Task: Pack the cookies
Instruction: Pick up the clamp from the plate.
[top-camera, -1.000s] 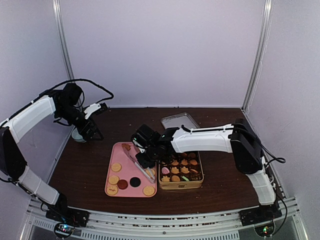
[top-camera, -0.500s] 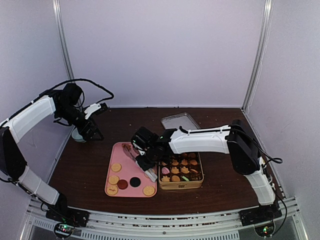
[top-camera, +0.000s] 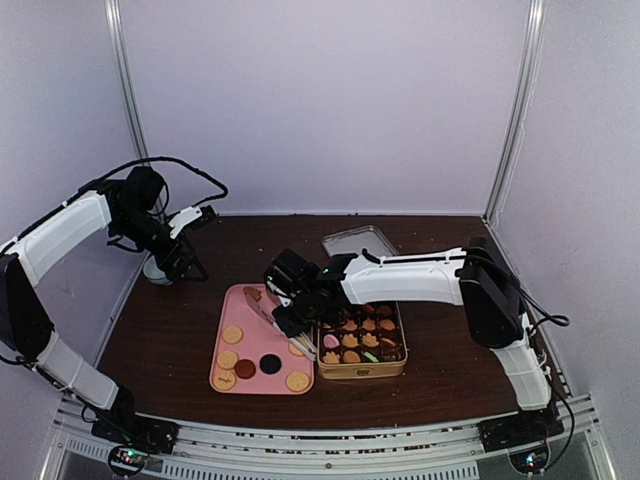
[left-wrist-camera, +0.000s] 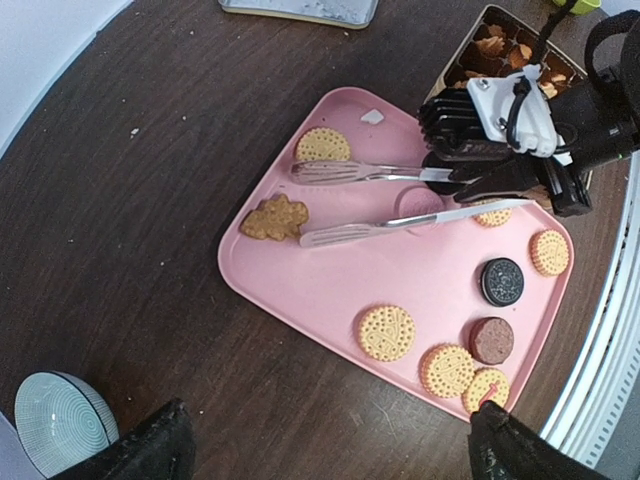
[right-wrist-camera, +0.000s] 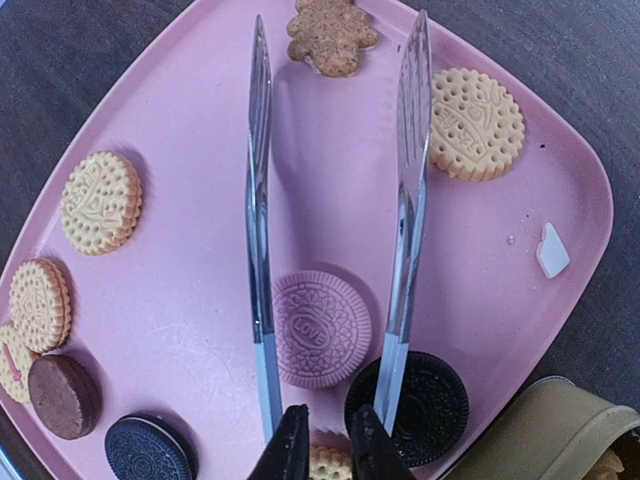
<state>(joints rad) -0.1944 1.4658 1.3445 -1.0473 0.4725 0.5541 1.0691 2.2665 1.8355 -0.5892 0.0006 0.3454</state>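
Several cookies lie on the pink tray: a pink cookie, a black cookie, a gingerbread-man-shaped brown cookie and round tan cookies. More cookies fill the gold tin to the tray's right. My right gripper is slightly open on metal tongs. The tongs stand open over the tray, their arms either side of the pink cookie. My left gripper hangs wide open and empty, high over the table's left side.
A small grey-blue bowl stands on the table below my left gripper. The tin's lid lies at the back behind the tin. A white crumb lies on the tray's corner.
My right gripper with the tongs has shifted slightly over the tray's right half. The left arm has not moved.
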